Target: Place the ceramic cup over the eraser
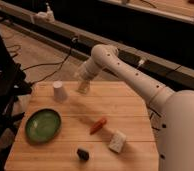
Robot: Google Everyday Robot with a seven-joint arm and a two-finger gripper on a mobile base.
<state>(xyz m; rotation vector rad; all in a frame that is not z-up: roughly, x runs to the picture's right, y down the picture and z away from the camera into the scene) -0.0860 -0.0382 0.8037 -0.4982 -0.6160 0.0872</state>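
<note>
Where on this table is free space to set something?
Bare wood lies between cup, plate and carrot, and back right under the arm. Crowded: the front, around eraser and white block. The end effector hangs beside the cup.

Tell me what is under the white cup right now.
The ceramic cup stands on the wooden table; its walls hide anything beneath. The black eraser lies uncovered near the front edge, so it is not there. The pincer is beside the cup, toward the table's back.
</note>
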